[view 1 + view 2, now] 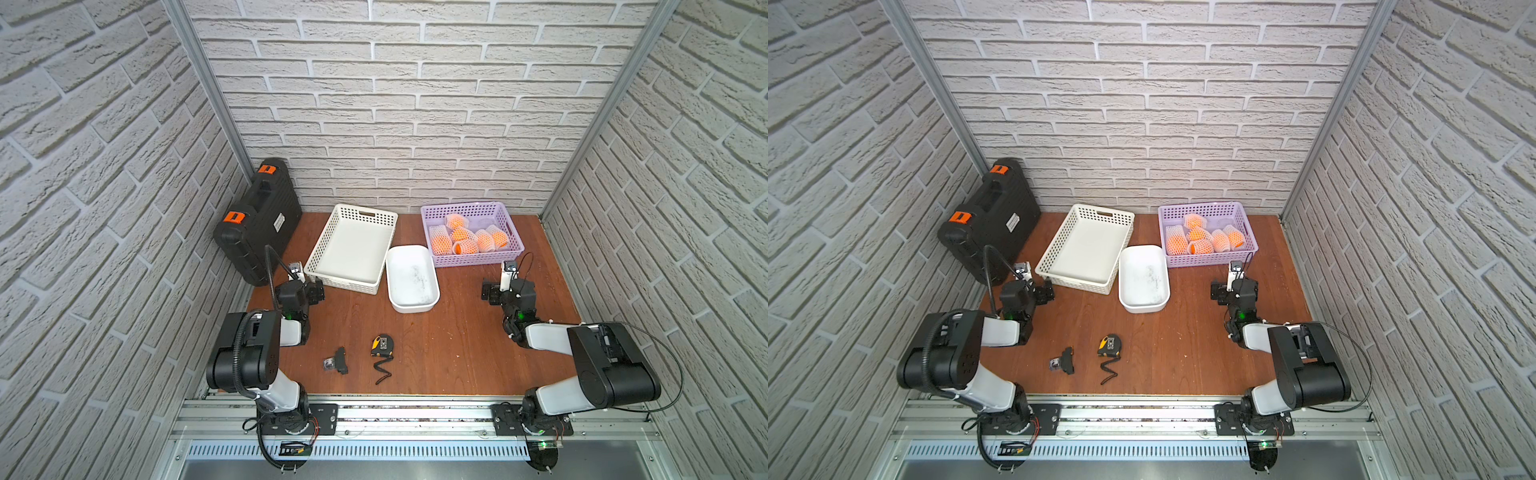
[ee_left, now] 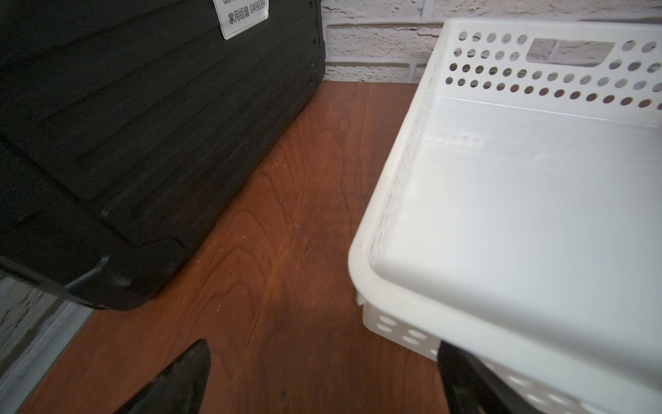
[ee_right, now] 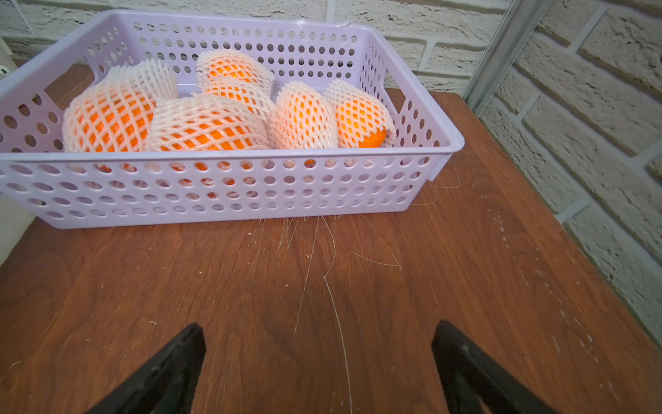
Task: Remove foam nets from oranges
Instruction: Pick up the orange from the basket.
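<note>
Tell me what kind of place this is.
Probably a robot test cell, not a real kitchen: brick-pattern wall panels in aluminium framing enclose a wooden table, and two arms, left and right, are bolted to a rail.

white diamond-mesh foam nets [image 3: 204, 118] wrap bright oranges [image 3: 372, 138] in lilac basket [image 3: 250, 155].
</note>
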### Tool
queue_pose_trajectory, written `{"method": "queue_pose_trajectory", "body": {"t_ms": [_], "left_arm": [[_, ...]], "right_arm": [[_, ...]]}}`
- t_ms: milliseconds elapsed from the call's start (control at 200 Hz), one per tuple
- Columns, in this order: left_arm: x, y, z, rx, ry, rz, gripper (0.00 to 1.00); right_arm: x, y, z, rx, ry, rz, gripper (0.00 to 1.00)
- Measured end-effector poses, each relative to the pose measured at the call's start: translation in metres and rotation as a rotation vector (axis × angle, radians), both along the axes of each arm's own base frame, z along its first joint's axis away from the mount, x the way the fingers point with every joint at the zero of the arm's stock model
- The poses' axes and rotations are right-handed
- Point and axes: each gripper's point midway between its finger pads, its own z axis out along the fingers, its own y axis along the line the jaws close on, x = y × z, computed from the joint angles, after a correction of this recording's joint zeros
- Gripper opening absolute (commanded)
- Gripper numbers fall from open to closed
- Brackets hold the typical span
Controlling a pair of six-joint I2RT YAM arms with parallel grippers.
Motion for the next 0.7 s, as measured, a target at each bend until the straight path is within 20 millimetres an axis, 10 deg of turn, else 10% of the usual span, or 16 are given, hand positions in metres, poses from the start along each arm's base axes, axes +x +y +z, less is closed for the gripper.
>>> {"method": "queue_pose_trajectory", "body": {"t_ms": [450, 700], "left_arm": [[-0.005, -0.011, 0.025, 0.113, -0.027, 0.039, 0.98], [-0.014, -0.037, 0.151, 0.056, -0.297, 0.045, 0.98]], "right_arm": [[0.001, 0.006, 0.021, -0.001, 0.057, 0.033, 1.00], [0.004, 0.021, 0.125, 0.144, -0.092, 0.064, 1.00]]}}
